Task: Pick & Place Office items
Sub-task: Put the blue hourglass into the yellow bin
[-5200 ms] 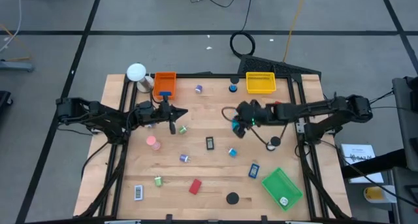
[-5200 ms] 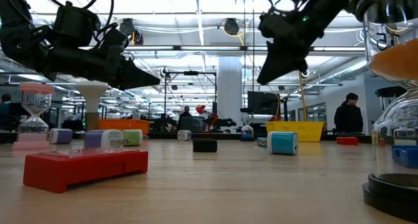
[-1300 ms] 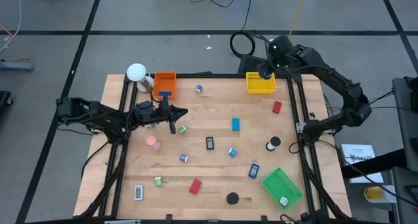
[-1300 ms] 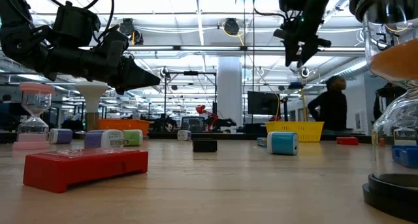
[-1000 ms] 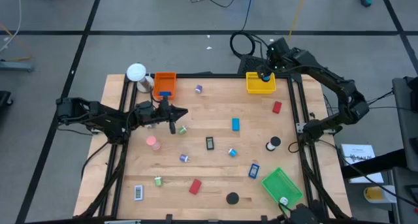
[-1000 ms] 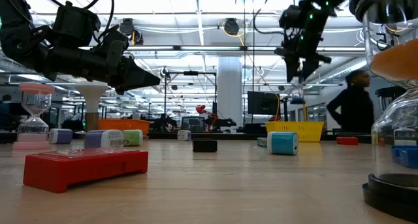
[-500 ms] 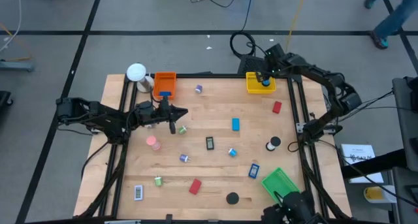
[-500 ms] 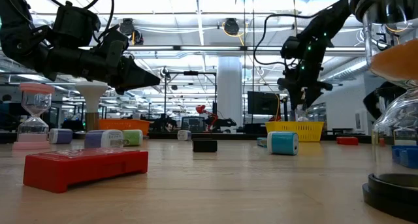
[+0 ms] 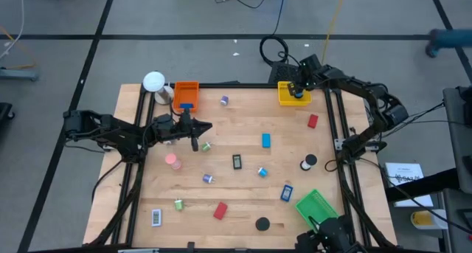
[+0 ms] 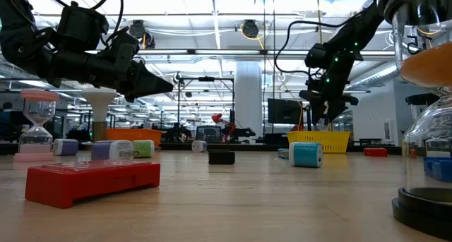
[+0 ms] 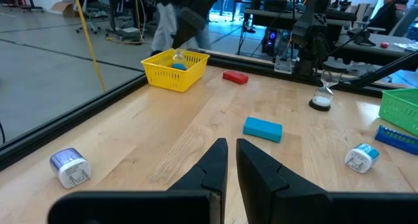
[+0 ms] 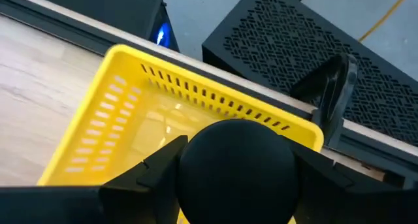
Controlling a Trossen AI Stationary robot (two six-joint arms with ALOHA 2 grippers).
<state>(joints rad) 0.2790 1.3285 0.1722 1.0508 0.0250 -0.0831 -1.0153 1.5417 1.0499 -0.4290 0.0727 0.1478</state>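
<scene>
High view has my right gripper [image 9: 298,89] up at about 1 o'clock on the table, parked right over the yellow basket [image 9: 286,99]. Its fingers are clamped on a small hourglass with round black ends, one on each side, so nothing is let go yet. From my wrist cam the hourglass hangs above the basket's inside but close to its far wall, not dead centre.

My worry is that if I open from here it could clip that rim and bounce out toward the black box behind. It's round too, so it might tip or roll once it lands. I'd guess going lower first helps.

My left gripper [image 9: 203,127] just hovers at about 10 o'clock, pinched closed on nothing.
</scene>
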